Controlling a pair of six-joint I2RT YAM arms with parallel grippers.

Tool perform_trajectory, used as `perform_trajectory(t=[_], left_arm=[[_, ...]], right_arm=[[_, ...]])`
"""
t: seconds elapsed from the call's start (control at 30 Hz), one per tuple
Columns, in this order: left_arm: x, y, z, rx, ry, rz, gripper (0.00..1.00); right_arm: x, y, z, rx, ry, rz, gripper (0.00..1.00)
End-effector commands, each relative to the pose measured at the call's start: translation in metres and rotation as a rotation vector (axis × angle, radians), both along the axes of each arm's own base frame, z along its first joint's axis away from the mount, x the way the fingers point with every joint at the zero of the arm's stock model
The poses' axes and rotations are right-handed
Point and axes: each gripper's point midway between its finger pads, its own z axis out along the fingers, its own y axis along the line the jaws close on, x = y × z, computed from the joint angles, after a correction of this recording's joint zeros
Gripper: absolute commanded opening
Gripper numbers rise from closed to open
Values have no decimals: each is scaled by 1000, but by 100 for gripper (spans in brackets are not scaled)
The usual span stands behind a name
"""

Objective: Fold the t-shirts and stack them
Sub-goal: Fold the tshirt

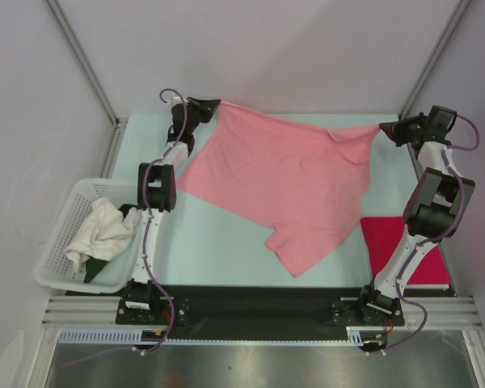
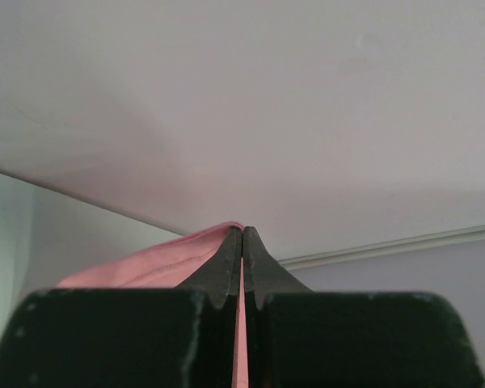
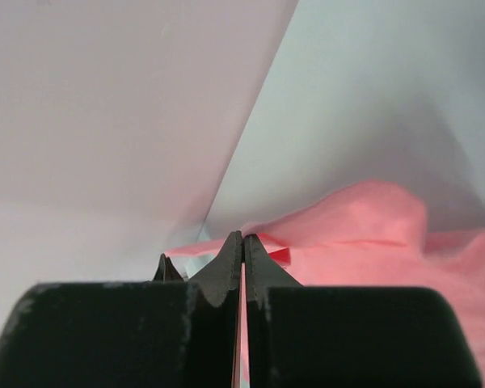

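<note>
Bolted at 6 o'clock in the top view, the left arm's base (image 1: 145,303) and the right arm's base (image 1: 373,309) sit on a black strip (image 1: 259,311) along the near edge of the pale green table (image 1: 218,242).

At 8 o'clock a white lattice basket (image 1: 56,250) stands just beside the left arm. It holds a crumpled white cloth (image 1: 101,230) and a dark green item (image 1: 97,271) half under it.

At 4 o'clock the magenta-red t-shirt (image 1: 388,242) lies flat on the table as a neat rectangle, partly hidden by the right arm.

From the middle outward spreads the salmon-pink t-shirt (image 1: 283,178). One sleeve points toward 5 o'clock, and the cloth there rests on the table just beside the red one. Its far edge is stretched between the two arms, sagging slightly toward the right.

At 11 o'clock the left gripper (image 1: 210,106) is clamped on one far corner of the pink shirt. Its wrist view shows the black fingers (image 2: 226,267) pressed together with a thin sliver of pink between them.

At 2 o'clock the right gripper (image 1: 385,128) pinches the other far corner. In its wrist view the fingers (image 3: 226,267) meet on pink cloth, and more folds bulge to the right.

Pale walls (image 1: 307,48) rise beyond.
</note>
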Motion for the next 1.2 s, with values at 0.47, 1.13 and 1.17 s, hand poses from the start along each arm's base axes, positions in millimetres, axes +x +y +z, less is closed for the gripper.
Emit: perform_trajectory(t=[0.47,1.13,1.17], left_arm=[[-24,18,14,59,78,-49,0],[-68,33,-23,169,287,-209,0],[-72,33,-31,169,305,-213,0]], right_arm=[[-84,47,24,-18,111,98,0],[-138,85,-9,40,209,128,0],[-139,86,-9,36,213,128,0]])
